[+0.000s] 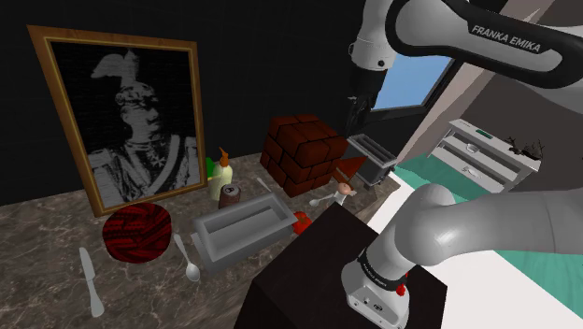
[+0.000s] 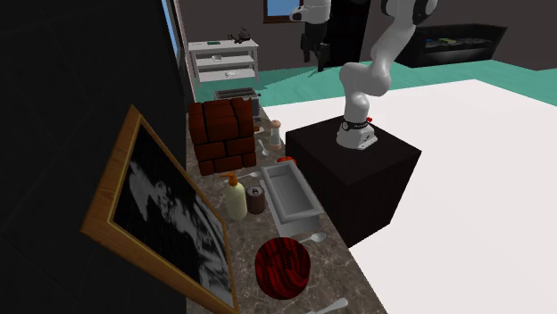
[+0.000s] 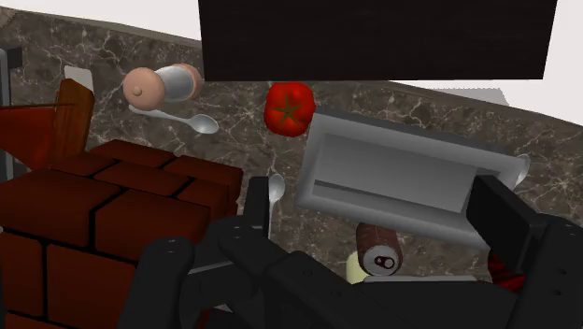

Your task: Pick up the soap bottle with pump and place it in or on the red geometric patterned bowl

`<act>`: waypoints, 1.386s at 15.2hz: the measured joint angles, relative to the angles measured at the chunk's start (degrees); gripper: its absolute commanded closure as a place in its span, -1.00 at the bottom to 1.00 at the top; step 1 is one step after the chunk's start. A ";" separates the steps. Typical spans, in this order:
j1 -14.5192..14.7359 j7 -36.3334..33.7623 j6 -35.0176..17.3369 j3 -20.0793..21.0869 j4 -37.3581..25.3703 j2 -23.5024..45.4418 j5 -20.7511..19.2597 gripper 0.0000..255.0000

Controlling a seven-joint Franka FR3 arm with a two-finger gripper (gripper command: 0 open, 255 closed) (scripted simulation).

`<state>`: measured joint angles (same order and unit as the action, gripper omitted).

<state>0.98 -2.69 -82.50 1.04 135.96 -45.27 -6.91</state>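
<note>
— Hand (image 1: 356, 123) first: open or shut?
— Stood wide open, gripped nothing. Hung high over the far end of the table (image 1: 47, 234), above the toaster (image 1: 372, 154), well apart from the soap bottle (image 1: 221, 178).
— And the bottle's place?
— Stood upright on the table before the framed portrait (image 1: 131, 121), between the brick block (image 1: 299, 150) and the red bowl (image 1: 136, 234), with a small can (image 1: 230, 194) just beside and a grey tray (image 1: 241, 232) near, on the side away from the portrait.
— Best way to do the reach, then?
— Probably needed to cross above the brick block before dropping, to come down straight over the pump, and to close on the body below the pump's neck rather than on the thin nozzle. Needed care to keep the finger nearest the can from knocking that can over. Ought to have lifted clear of the tray's rim before swinging over to the bowl.
— Any writing?
— Read "FRANKA EMIKA" on the arm (image 1: 504, 39). Found no readable label on bottle or can.
</note>
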 measured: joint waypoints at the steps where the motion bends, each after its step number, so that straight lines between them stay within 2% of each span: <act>1: 0.00 0.00 0.00 0.00 0.00 0.00 0.00 -1.00; 7: 0.14 -0.10 -10.01 -0.98 2.44 6.70 0.33 -1.00; 13: 0.41 -0.11 -22.10 -1.82 2.41 17.62 0.97 -1.00; 21: 1.01 0.31 -35.43 -2.28 -2.52 34.21 2.54 -1.00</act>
<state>1.99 -2.39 -117.93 -1.25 133.44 -11.07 -4.37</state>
